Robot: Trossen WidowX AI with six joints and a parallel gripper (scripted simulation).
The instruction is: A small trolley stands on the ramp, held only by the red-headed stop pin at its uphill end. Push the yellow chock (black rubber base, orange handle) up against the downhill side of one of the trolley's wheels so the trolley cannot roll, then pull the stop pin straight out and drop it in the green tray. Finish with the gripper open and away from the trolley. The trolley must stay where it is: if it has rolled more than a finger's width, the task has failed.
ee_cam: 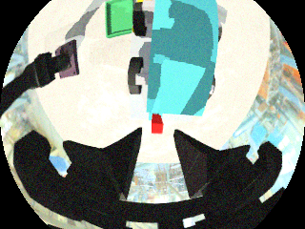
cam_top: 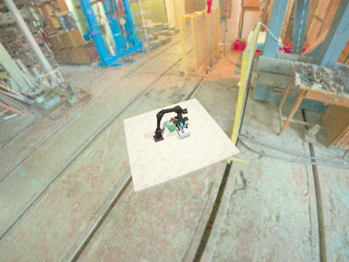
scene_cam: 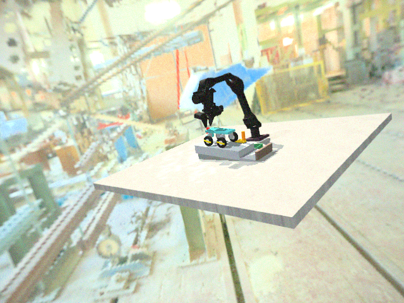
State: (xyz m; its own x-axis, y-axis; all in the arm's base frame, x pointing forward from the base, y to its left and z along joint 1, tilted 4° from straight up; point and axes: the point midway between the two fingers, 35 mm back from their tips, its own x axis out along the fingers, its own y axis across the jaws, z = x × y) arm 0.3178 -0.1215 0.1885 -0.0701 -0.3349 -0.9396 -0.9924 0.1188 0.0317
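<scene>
Gripper (cam_top: 183,125) (scene_cam: 207,125) (ee_cam: 158,132): we see its two fingers standing apart, pointing down over the uphill end of the trolley, with nothing held between them.
Trolley (cam_top: 181,123) (scene_cam: 221,130) (ee_cam: 183,52): we have it standing on its wheels on the ramp, its teal top plate partly shaded.
Stop pin (cam_top: 182,127) (scene_cam: 207,128) (ee_cam: 156,125): we find its red head at the trolley's uphill end; in the wrist view it lies just ahead of the gap between the fingertips. We cannot tell whether either finger touches it.
Chock (cam_top: 174,119) (scene_cam: 241,141): we see it upright near the trolley's downhill end, orange handle up, close by a wheel. We cannot tell whether it touches that wheel.
Ramp (cam_top: 184,136) (scene_cam: 225,149): we see this grey block beneath the trolley, resting on the table (cam_top: 157,166) (scene_cam: 244,182) (ee_cam: 243,72).
Green tray (cam_top: 170,128) (scene_cam: 257,146) (ee_cam: 119,18): we see it to the side of the trolley, apart from its wheels.
Brown board (scene_cam: 263,151): we see it beyond the trolley's downhill end.
Base plate (cam_top: 162,138) (scene_cam: 266,135) (ee_cam: 74,72): we see the arm mounted on it, on the same side of the trolley as the tray.
</scene>
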